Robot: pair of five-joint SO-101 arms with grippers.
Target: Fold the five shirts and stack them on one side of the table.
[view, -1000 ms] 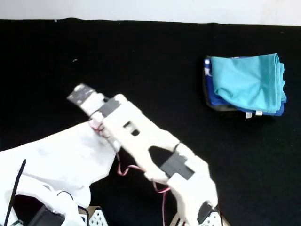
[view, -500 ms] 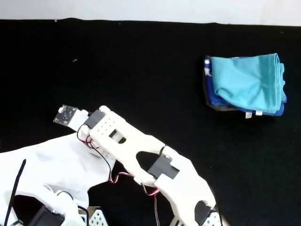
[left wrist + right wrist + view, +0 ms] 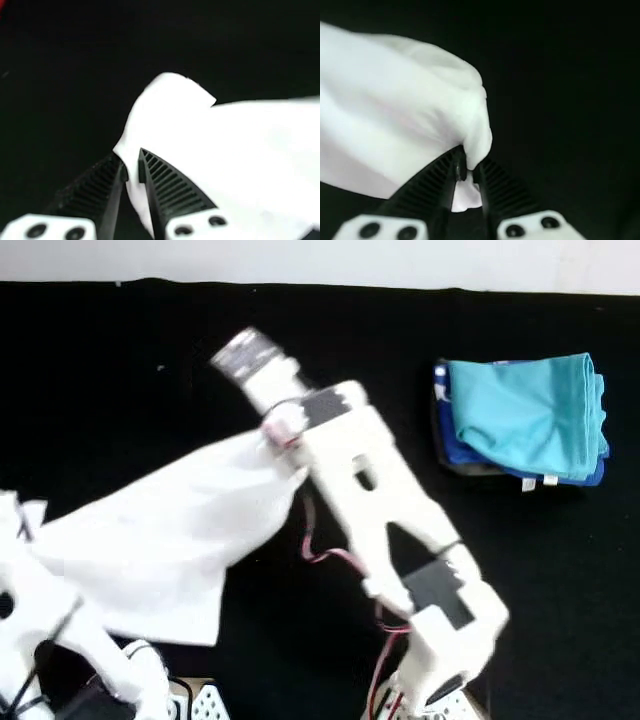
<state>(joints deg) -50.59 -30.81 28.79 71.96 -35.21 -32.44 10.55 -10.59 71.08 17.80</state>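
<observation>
Over the left half of the table [image 3: 400,340] we have the white shirt [image 3: 170,535] stretched between both arms: left gripper [image 3: 131,169] clamped on one edge, right gripper [image 3: 469,170] clamped on another. We see the folded stack [image 3: 525,420] far right, well apart.

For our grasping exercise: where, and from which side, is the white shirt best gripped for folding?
Grip the white shirt at opposite edges, each from its outer side: right gripper pinches one bunched edge, left gripper the other, and cloth spans between them.
</observation>
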